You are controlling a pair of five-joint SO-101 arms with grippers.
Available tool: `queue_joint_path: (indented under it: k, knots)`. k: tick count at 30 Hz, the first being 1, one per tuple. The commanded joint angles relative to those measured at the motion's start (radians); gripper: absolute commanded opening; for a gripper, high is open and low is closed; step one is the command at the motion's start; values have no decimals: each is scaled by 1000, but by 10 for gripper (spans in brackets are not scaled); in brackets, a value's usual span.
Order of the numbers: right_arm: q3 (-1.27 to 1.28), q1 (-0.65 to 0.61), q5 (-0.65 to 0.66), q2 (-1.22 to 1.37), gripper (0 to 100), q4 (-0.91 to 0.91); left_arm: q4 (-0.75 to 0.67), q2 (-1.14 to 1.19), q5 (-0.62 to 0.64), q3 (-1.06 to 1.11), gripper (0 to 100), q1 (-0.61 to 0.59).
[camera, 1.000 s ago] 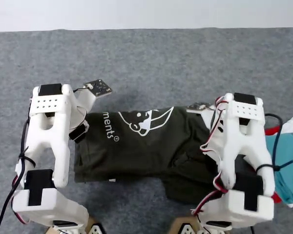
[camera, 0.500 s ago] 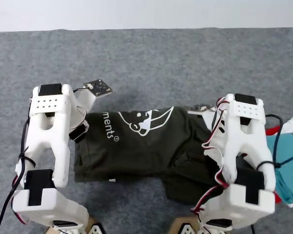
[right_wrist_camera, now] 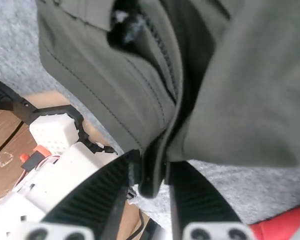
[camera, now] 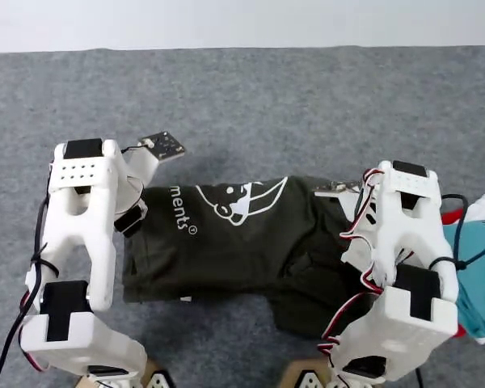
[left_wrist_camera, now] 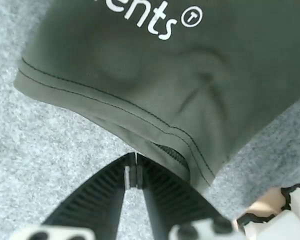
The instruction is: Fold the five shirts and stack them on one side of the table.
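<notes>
A dark olive shirt (camera: pixel 234 242) with white print lies crumpled on the grey table (camera: pixel 250 105), spread between both arms. The left arm (camera: pixel 81 234) stands at the shirt's left end. In the left wrist view my left gripper (left_wrist_camera: pixel 135 162) is shut, its tips pinching the stitched hem (left_wrist_camera: pixel 105 102) of the shirt. The right arm (camera: pixel 400 267) stands over the shirt's right end. My right gripper (right_wrist_camera: pixel 152 175) is closing on a bunched fold of the same olive shirt (right_wrist_camera: pixel 230 100), with fabric wedged between both fingers (right_wrist_camera: pixel 107 192).
A pile of other shirts (camera: pixel 478 267) in teal, red and white lies at the table's right edge, beside the right arm. The far half of the table is bare grey cloth. The arms' bases (camera: pixel 307 376) sit at the near edge.
The right arm has drawn back toward the near edge and slightly right, its gripper closing on the fabric. The left arm and the shirt's left end have not moved.
</notes>
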Motion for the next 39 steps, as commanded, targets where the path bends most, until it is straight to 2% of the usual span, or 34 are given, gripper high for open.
queue_joint_path:
  k: [1, 5, 10, 15, 20, 26, 32, 39]
  knots:
    - [-41, 16, 14, -5, 82, 19, -14, -5, 6, -2, 8, 5]
    - [-44, 18, 9, -5, 76, 38, -14, -5, 6, -2, 8, 5]
    - [-149, 24, 14, -7, 9, 73, -14, -5, 6, -2, 8, 5]
    - [-269, 62, 46, -53, 9, 74, -14, -5, 6, -2, 8, 5]
    - [-278, 62, 74, -114, 12, 76, -14, -5, 6, -2, 8, 6]
    - [-261, 59, 74, -199, 180, 77, -14, -5, 6, -2, 8, 6]
    - [-175, 12, 78, -272, 139, 79, -14, -5, 6, -2, 8, 6]
    - [-35, -88, 75, -305, 157, 77, -14, -5, 6, -2, 8, 23]
